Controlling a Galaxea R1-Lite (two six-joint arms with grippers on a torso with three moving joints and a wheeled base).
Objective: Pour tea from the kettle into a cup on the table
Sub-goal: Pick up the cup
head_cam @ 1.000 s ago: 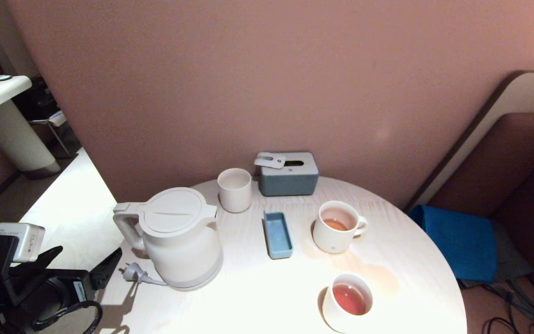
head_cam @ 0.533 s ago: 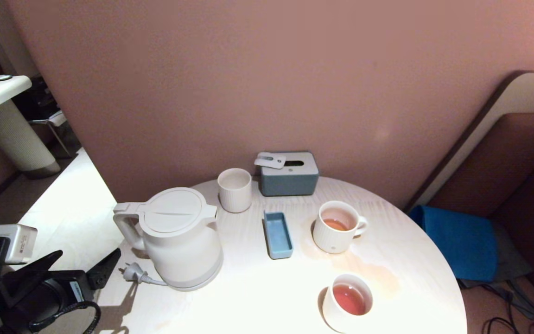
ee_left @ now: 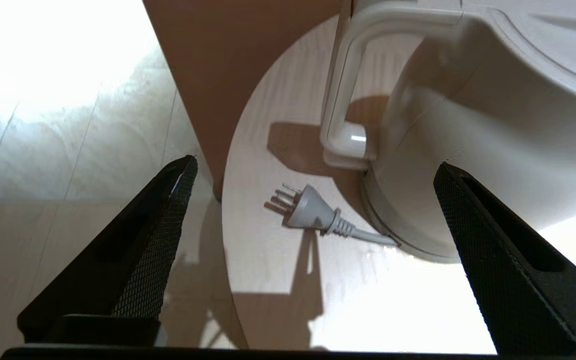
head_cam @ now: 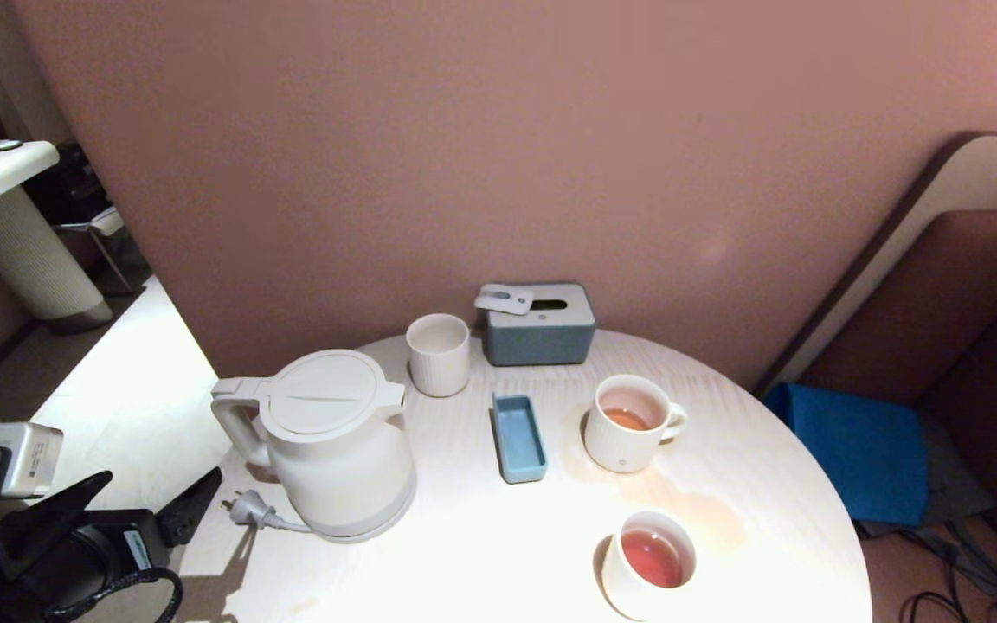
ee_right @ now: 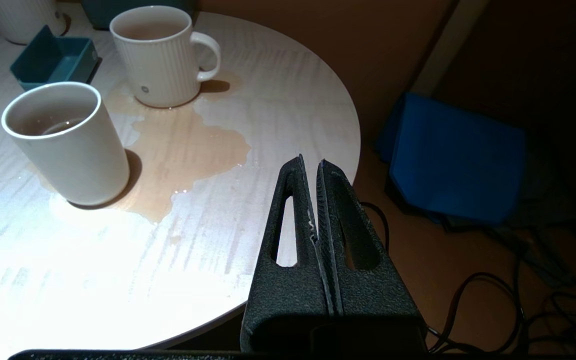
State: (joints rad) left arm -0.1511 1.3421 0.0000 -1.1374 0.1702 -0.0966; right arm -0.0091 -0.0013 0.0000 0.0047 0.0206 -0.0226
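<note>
Kettle (head_cam: pixel 330 446) stands upright at the left side of the table (head_cam: pixel 481 554), its loop handle (ee_left: pixel 345 100) facing my left gripper (ee_left: pixel 313 167), which hangs just off the table edge with its jaws spread wide and nothing in them. I judge the step is to reach that handle, so I want the jaws square to the loop, one finger through it, clear of the plug (ee_left: pixel 305 212) lying beside the base, and clamped firmly before any lift. My right gripper (ee_right: pixel 312 165) sits clenched and empty off the near-right edge; the cup (head_cam: pixel 628 424) holds some tea (head_cam: pixel 627 419) amid a spill (ee_right: pixel 183 150), so I would pour slowly.
</note>
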